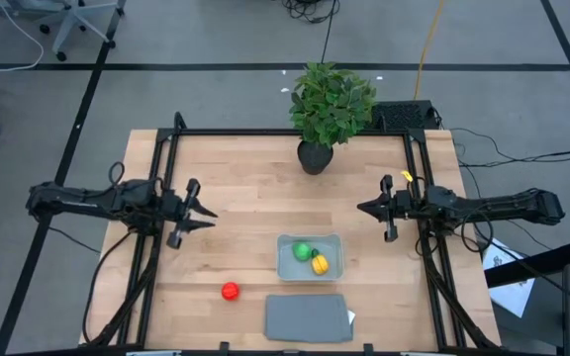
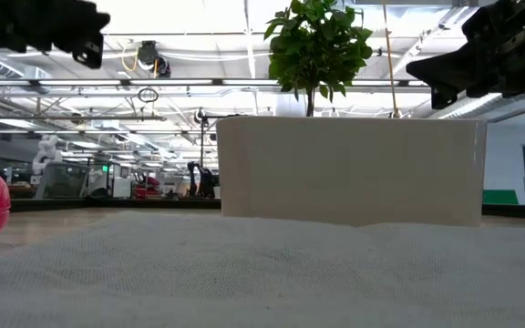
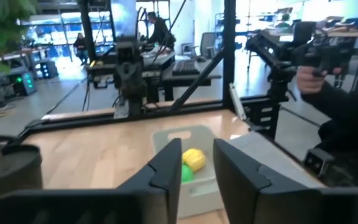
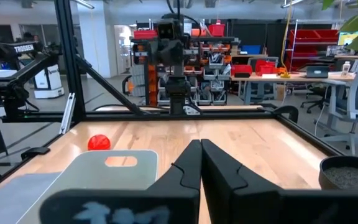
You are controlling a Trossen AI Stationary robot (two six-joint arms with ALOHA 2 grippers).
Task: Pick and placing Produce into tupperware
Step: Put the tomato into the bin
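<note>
1. the left gripper [image 1: 209, 211] is seen above the table's left half, its fingers spread apart and nothing held between them
2. the right gripper [image 1: 361, 208] is held over the right half, its fingers pressed together, empty
3. the green fruit [image 1: 303, 251] and the yellow fruit [image 1: 319, 264] are found inside the tupperware [image 1: 287, 267] (touching each other)
4. the red fruit [image 1: 230, 291] is left on the table, near the grey cloth [image 1: 307, 317]
</note>
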